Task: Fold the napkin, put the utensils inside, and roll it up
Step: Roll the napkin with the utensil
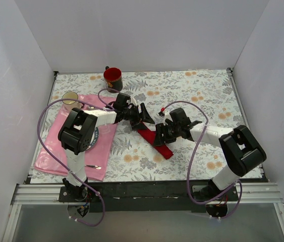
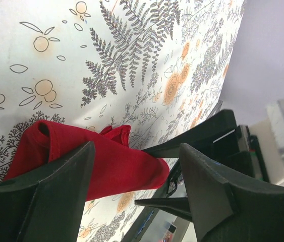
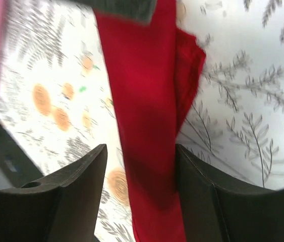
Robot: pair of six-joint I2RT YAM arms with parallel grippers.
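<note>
The red napkin [image 1: 165,150] lies as a long narrow roll, running diagonally at the table's middle. It also shows in the left wrist view [image 2: 111,164] and the right wrist view [image 3: 147,101]. My left gripper [image 1: 145,115] is open at the roll's far upper end, with the rolled end between its fingers in its own view [image 2: 135,151]. My right gripper [image 1: 158,135] is open and straddles the roll's middle, one finger on each side in its own view [image 3: 140,151]. No gold utensils are in view.
A pink placemat [image 1: 53,151] lies at the left with a plate [image 1: 96,137] under my left arm and a silver utensil [image 1: 93,166] near its front edge. A red-and-black mug [image 1: 113,78] and a beige cup [image 1: 70,99] stand at the back left. White walls enclose the table.
</note>
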